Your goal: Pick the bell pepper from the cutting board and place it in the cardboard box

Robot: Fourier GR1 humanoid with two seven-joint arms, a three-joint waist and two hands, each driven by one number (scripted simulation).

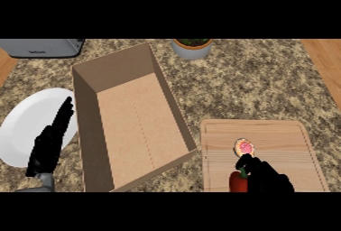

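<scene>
**Right hand at the pepper on the cutting board**

The red bell pepper (pixel 237 181) sits at the near edge of the wooden cutting board (pixel 286 135), on the right side of the counter (pixel 260 76). The right hand (pixel 268 178) comes in from the near right and lies just beside the pepper, touching its right side; its dark fingers curl over toward the green stem, though whether they actually close round the pepper cannot be told from this angle. Just beyond the fingertips, a small round item with a pink centre (pixel 244 147) lies on the board.

To the left of the board stands the open cardboard box (pixel 133 131), long and set at a slight angle, its near corner close to the board's left edge. Its floor is bare.

Left of the box lies a white plate (pixel 23 122). The left hand (pixel 52 140) shows over the plate's right rim, open, fingers straight and pointing away.

At the far edge stand a grey appliance (pixel 43 47) on the left and a potted plant (pixel 192 47) behind the box.
</scene>
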